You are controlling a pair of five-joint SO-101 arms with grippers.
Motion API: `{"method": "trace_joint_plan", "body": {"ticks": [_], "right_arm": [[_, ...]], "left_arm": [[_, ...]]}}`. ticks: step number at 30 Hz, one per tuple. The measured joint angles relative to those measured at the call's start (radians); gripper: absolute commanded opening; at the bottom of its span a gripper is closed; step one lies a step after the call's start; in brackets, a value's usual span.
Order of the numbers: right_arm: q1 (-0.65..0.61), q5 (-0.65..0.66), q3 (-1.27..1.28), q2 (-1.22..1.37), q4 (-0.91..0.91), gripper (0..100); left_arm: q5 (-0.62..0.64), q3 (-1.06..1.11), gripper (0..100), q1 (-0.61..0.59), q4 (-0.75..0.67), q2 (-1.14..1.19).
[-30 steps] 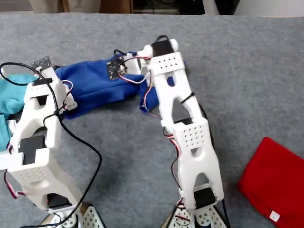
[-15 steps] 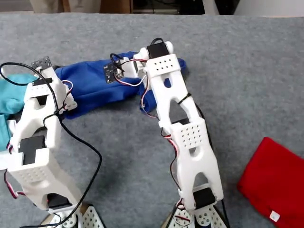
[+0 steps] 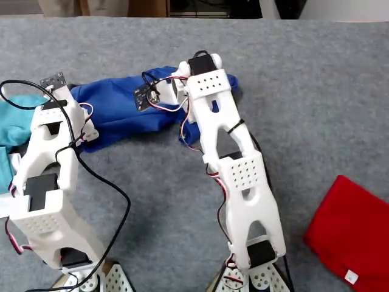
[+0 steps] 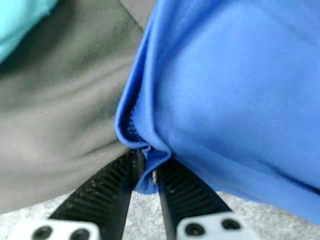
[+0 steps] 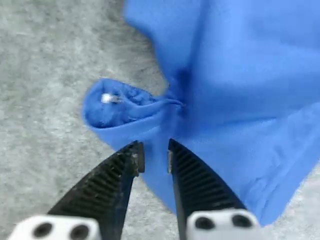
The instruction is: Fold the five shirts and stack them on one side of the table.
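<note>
Note for your log: the blue shirt (image 3: 121,109) lies unfolded, bunched into a long, rumpled band across the far middle of the table, with one end curled into a small roll. The teal shirt (image 3: 18,118) sits crumpled at the left edge, just beside the blue one. The red shirt (image 3: 352,234) lies flat and squared at the near right, well apart from the others.

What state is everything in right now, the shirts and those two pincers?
blue shirt: bunched into a long roll, not neatly folded
teal shirt: lying rumpled, partly behind an arm
red shirt: folded flat
left pincer: shut on the blue shirt's edge
right pincer: over the blue shirt, grip unclear
</note>
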Motion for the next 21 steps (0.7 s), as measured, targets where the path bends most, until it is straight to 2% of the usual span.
{"method": "trace_joint_plan", "body": {"ticks": [10,21], "right_arm": [[0.0,-0.018,0.0,0.0,0.017,9.5],[-0.025,-0.018,0.0,0.037,-0.189,9.5]], "left_arm": [[0.0,0.0,3,0.0,0.0,0.0],[0.0,0.0,3,0.0,0.0,0.0]]}}
